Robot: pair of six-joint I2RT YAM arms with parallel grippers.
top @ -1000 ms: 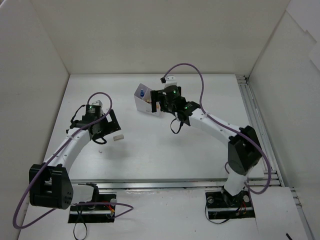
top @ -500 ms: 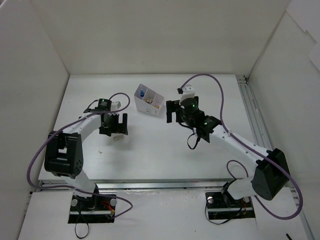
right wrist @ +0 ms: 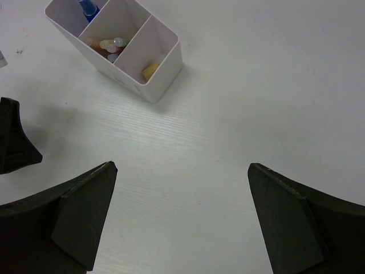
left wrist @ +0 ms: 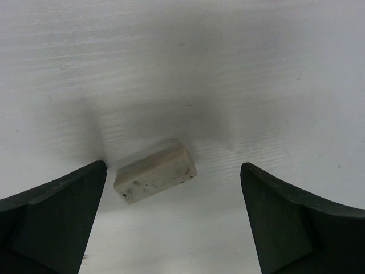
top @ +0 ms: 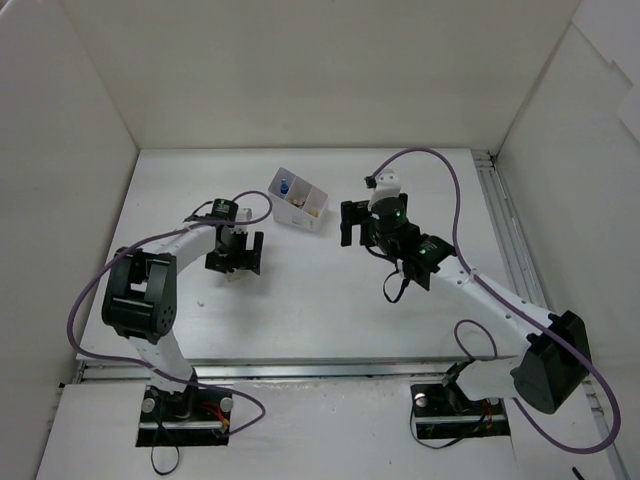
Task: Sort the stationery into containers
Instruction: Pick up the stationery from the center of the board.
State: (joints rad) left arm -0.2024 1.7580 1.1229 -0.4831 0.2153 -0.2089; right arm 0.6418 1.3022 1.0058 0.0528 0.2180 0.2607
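Left gripper (top: 234,265) hangs spread open left of the box (top: 308,215); right gripper (top: 346,224), also spread, sits just right of it. Left wrist: eraser (left wrist: 155,172) lies between the fingers, closer to the left-hand one. Right wrist: box ahead-left, bare table (right wrist: 188,171) between the fingers.

Box (right wrist: 166,72) far corner cropped, blue tube (right wrist: 88,6) mostly cut off

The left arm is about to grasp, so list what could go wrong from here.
The eraser lies skewed and nearer one finger of the open left end effector, so closing may twist or push it out. The right end effector hovers near the box; delivery there may crowd the arms.
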